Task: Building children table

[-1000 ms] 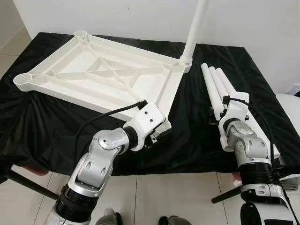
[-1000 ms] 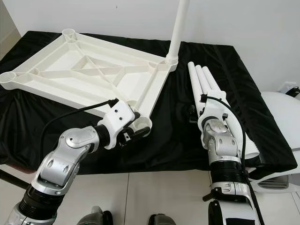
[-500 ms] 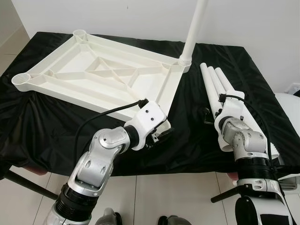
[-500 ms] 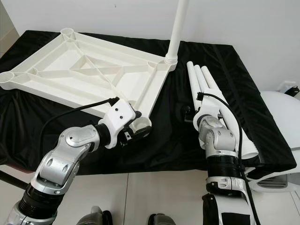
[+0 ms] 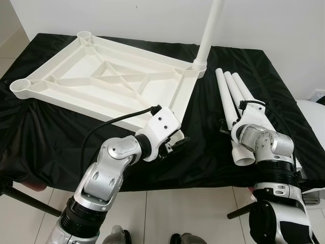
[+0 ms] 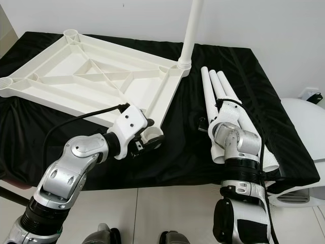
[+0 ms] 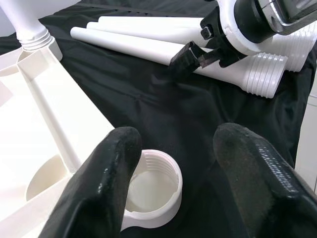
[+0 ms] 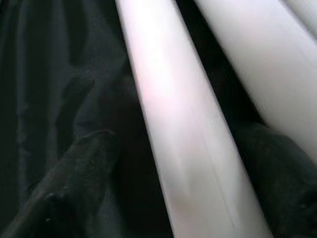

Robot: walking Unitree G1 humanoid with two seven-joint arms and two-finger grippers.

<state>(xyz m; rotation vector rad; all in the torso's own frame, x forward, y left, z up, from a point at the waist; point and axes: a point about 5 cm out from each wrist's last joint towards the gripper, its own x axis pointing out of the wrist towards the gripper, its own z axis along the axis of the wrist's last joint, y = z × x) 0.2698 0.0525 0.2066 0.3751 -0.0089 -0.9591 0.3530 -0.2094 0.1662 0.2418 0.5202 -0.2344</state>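
Right wrist view looks straight down the right gripper (image 8: pixel 163 173), whose black fingers (image 8: pixel 74 168) stand apart on either side of one white table leg (image 8: pixel 168 124), not yet pressed against it. That leg is the nearest to centre of three loose legs (image 5: pixel 234 96) lying side by side on the black cloth (image 5: pixel 51 137) at the right. On the left of the cloth lies the upturned white tabletop (image 5: pixel 111 81), with one leg already standing upright (image 5: pixel 209 30) in its far right corner socket. The left gripper (image 7: pixel 178 168) hovers at the near right corner socket (image 7: pixel 151 183), its fingers spread wide, one over the threaded ring and one over bare cloth, holding nothing.

The risk, as I judge it, lies in the pick: the legs are smooth, round and touching, so a squeeze off centre could roll the chosen one aside or drag its neighbour along. A hold near the threaded end would leave the long tube hanging heavy, apt to tilt and knock the standing leg
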